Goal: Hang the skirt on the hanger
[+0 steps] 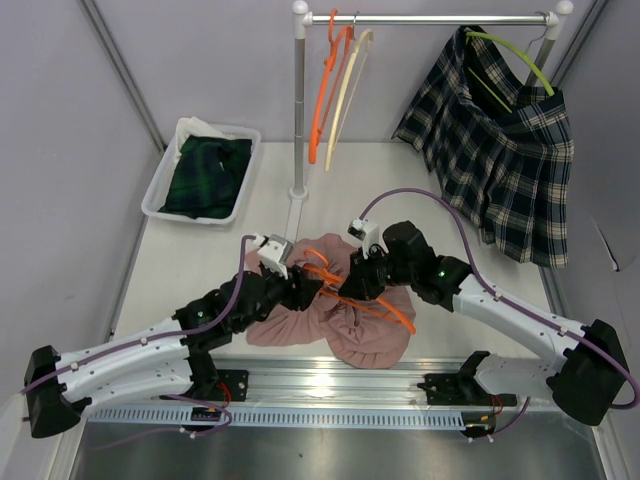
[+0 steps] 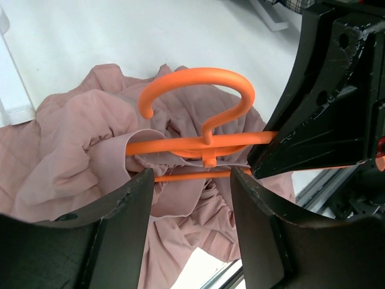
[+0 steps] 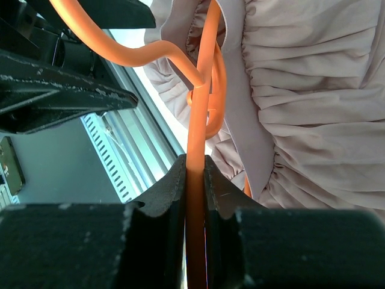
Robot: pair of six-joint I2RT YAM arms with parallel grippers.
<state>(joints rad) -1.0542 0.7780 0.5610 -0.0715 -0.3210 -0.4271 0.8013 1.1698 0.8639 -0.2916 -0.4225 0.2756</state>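
Note:
A pink skirt lies crumpled on the table between my two arms. An orange hanger lies across it. My right gripper is shut on one arm of the hanger, which runs straight up between its jaws, with skirt gathered beside it. My left gripper is open and empty. Its fingers point toward the hanger's thin lower bar above the skirt. The hanger's hook curves up behind. A band of the skirt loops over the hanger's left arm.
A white bin with a dark green garment sits at the back left. A rack pole carries orange and cream hangers and a plaid skirt on a green hanger. A metal rail runs along the near edge.

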